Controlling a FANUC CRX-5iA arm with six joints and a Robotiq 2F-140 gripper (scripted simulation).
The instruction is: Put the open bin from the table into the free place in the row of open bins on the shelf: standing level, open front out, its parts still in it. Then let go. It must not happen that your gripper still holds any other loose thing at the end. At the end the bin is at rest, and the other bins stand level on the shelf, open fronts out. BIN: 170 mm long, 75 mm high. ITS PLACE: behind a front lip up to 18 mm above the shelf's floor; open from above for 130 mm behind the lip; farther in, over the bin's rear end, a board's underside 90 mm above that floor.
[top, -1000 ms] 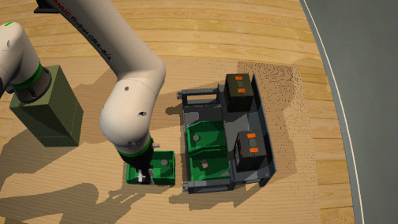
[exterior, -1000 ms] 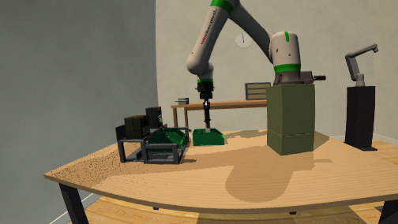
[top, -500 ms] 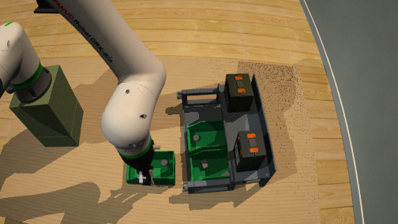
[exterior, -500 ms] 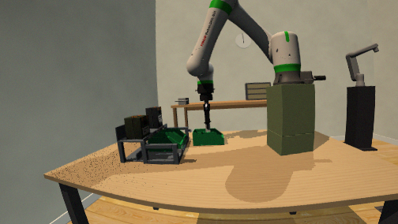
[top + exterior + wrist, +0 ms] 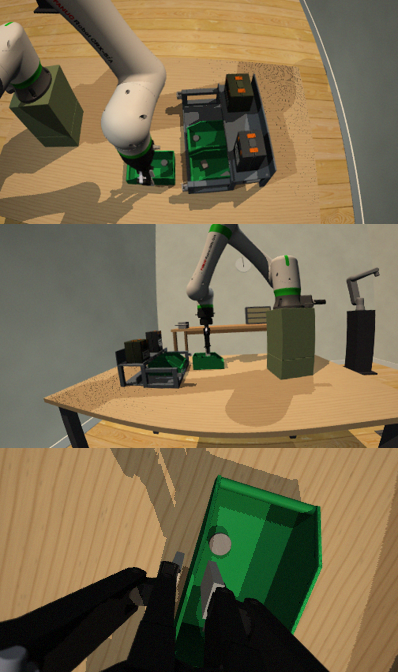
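Note:
The green open bin [image 5: 169,171] [image 5: 209,363] [image 5: 240,538] stands on the table beside the shelf, with a round grey part [image 5: 164,162] [image 5: 220,544] in it. My gripper [image 5: 146,178] [image 5: 208,352] [image 5: 192,569] is open a little and straddles one long side wall: one finger outside the bin, one inside, with gaps seen beside the wall in the wrist view. The grey shelf [image 5: 209,187] [image 5: 161,385] holds two green bins side by side, one in the middle [image 5: 215,134] and one at the near end [image 5: 215,166]. The free place [image 5: 205,113] is at the far end.
Two dark boxes with orange marks, one [image 5: 238,88] [image 5: 153,340] at the free place's end and one [image 5: 253,151] [image 5: 135,351] at the other, stand on the shelf's raised rear board. The shelf's end rail [image 5: 200,91] borders the free place. The green pedestal [image 5: 51,110] [image 5: 290,342] carries the arm.

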